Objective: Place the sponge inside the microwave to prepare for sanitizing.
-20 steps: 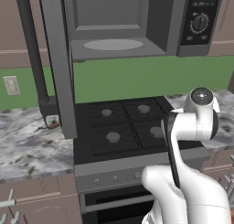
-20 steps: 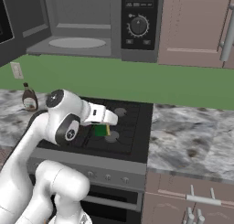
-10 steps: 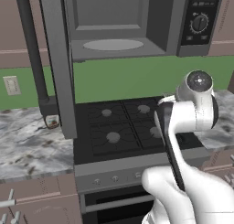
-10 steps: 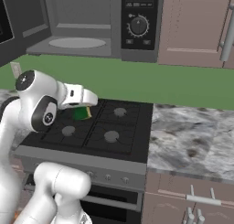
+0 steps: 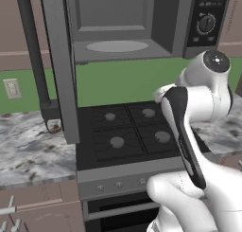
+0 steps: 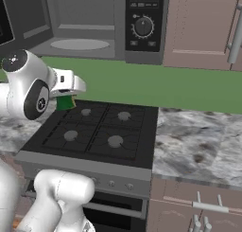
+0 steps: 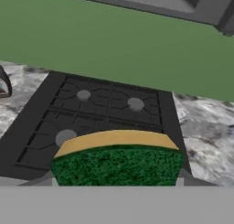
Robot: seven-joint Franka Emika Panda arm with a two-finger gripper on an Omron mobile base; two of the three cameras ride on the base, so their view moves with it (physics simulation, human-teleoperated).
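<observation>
Above the black stove (image 6: 94,131), the end effector (image 6: 66,102) holds the sponge (image 6: 65,102) clamped between its fingers, clear of the burners. In the hand view the sponge (image 7: 118,160) sits at the bottom, its dark green scrubbing layer facing the camera and the yellow layer curving along its top edge. Compared with a second ago, the hand has risen and swung toward the left side of the stove in the right base view; the sponge, then low over the burners near the stove's middle, now hangs higher, well below the microwave (image 6: 80,22). In the left base view the wrist (image 5: 208,84) stands higher too, level with the green wall strip. The microwave's door (image 5: 59,60) is swung wide, showing the grey interior and the round plate (image 5: 116,46), as in the earlier pictures. A brown bottle (image 5: 53,122) stands on the marbled counter (image 5: 28,150) left of the stove, partly behind the door's edge.
</observation>
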